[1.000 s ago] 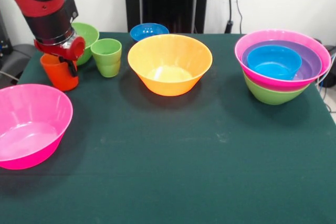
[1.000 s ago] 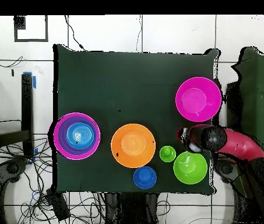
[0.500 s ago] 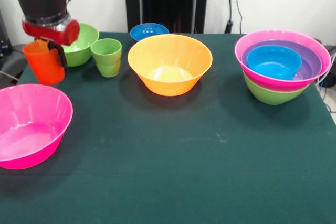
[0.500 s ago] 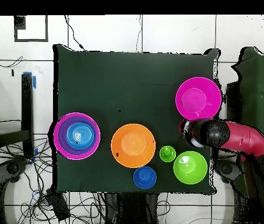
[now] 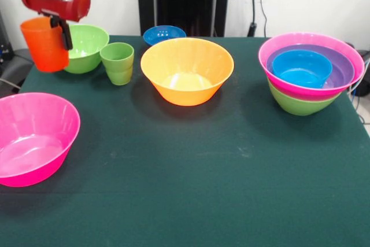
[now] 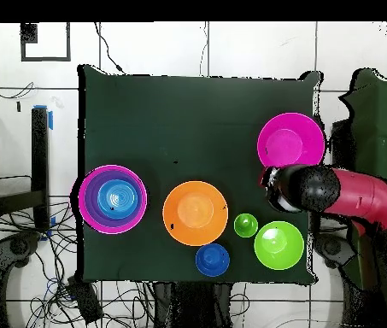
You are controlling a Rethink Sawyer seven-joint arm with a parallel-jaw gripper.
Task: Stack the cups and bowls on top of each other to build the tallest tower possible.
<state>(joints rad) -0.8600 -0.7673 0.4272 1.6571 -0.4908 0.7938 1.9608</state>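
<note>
Orange-red cup [image 5: 44,43] hangs upright, mouth up, clear of the tabletop [image 5: 191,166] at far left, clamped by its rim in the hand [image 5: 58,26]. Just right stand a green bowl [image 5: 85,47] and the light green cup [image 5: 117,62], both mouth up.

My table [image 5: 191,189], dark green cloth. Resting on it: pink bowl [image 5: 32,137] at one edge, green bowl [image 5: 85,47], green cup [image 5: 118,63] just beside it, orange bowl [image 5: 187,70] mid-table, small blue bowl [image 5: 163,34] behind it, tower [image 5: 311,73] well apart at the opposite side.
</note>
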